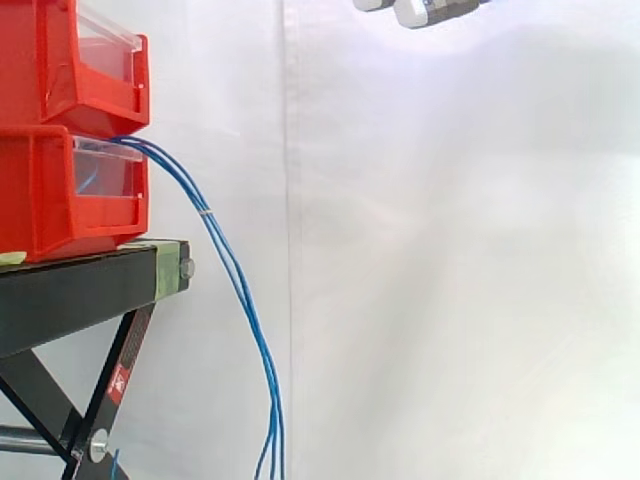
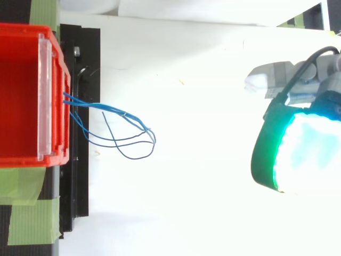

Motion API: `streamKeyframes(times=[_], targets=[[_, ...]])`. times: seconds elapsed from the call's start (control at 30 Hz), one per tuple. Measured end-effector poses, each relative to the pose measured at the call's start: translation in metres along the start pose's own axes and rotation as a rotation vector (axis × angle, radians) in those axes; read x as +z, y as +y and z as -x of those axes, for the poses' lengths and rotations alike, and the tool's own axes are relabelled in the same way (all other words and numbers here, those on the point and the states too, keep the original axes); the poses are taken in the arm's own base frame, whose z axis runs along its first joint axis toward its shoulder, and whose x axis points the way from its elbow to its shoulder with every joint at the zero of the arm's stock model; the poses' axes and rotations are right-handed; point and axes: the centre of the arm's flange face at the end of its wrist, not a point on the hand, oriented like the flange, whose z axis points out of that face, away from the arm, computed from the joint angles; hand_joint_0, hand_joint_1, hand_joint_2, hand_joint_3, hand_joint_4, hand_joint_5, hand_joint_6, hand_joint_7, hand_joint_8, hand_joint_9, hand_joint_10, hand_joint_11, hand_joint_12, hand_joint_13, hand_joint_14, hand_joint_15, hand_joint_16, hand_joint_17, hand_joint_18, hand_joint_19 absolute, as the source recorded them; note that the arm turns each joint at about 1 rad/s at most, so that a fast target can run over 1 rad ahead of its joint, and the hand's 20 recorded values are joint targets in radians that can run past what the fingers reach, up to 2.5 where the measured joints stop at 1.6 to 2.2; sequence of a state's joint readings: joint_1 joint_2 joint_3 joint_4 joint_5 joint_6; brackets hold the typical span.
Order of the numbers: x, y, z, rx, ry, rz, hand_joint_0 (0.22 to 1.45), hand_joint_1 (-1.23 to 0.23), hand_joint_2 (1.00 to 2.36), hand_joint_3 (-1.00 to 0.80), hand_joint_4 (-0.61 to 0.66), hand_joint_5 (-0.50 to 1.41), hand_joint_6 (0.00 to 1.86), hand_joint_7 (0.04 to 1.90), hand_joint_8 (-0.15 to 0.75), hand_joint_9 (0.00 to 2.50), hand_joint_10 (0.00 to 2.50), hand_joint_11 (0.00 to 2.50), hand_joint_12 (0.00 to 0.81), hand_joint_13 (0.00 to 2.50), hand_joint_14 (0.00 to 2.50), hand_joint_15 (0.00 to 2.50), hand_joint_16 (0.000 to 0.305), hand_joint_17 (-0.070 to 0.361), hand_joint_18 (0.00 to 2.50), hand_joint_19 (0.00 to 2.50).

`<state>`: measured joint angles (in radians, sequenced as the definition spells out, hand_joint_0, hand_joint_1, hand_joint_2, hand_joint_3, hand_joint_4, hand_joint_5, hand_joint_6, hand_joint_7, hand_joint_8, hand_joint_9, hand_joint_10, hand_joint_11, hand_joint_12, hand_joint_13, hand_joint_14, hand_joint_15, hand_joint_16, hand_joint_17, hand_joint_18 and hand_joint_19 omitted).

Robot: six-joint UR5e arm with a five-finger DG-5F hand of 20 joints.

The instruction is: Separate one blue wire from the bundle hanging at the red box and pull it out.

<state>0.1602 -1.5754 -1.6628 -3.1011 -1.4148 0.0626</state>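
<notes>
- Blue wires (image 1: 232,270): a thin bundle of several strands. It leaves the front of the lower red bin (image 1: 60,190), arcs out over the stand edge and hangs down past the bottom of the side view.
- A small white tie (image 1: 205,212) binds the strands just in front of the bin. Under it they run close together and split slightly near the bottom.
- From above, the wires (image 2: 122,114) come out at the bin's front rim, fan out away from the bin and curl back in loose loops.
- Lower red bin: clear panel (image 1: 105,165) across its front, with a bit of blue wire visible through it.
- Upper red bin (image 1: 60,60) is stacked on the lower one, with the same kind of clear front. From above its inside (image 2: 21,90) shows plain red floor.
- Both bins sit on a black stand (image 1: 70,285) with green tape (image 2: 26,213) on its top and edge.
- Hand (image 1: 425,10): at the top edge in the side view, high up and well apart from the wires. From above it (image 2: 277,74) is far across from the bin, and part of it glows green and cyan.
- Hand touches neither wires nor bin. I cannot tell how far open it is.
- White curtain (image 1: 450,250) is behind everything, and open space lies between hand and bundle.
</notes>
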Motion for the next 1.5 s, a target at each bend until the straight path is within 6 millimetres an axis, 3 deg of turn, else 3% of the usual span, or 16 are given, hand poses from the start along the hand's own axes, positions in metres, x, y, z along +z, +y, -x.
streamKeyframes(times=[1.13,1.3,1.5], targets=[[0.002,0.0,0.0,-0.19,0.005,0.009,0.48,-0.41,1.0,-0.5,0.15,-0.28,0.5,0.72,0.228,0.0,0.0,0.0,0.329,0.0,0.0,0.08,0.06,0.134,0.0,0.11],[-0.001,-0.014,0.001,-0.226,0.007,-0.013,0.49,-0.42,1.0,-0.5,0.17,-0.28,0.5,0.76,0.235,0.0,0.0,0.0,0.329,0.0,0.0,0.09,0.059,0.132,0.0,0.13],[-0.007,-0.046,0.002,-0.28,0.02,-0.042,0.51,-0.48,1.0,-0.5,0.21,-0.27,0.5,0.84,0.234,0.0,0.0,0.0,0.329,0.0,0.0,0.08,0.058,0.13,0.0,0.13]])
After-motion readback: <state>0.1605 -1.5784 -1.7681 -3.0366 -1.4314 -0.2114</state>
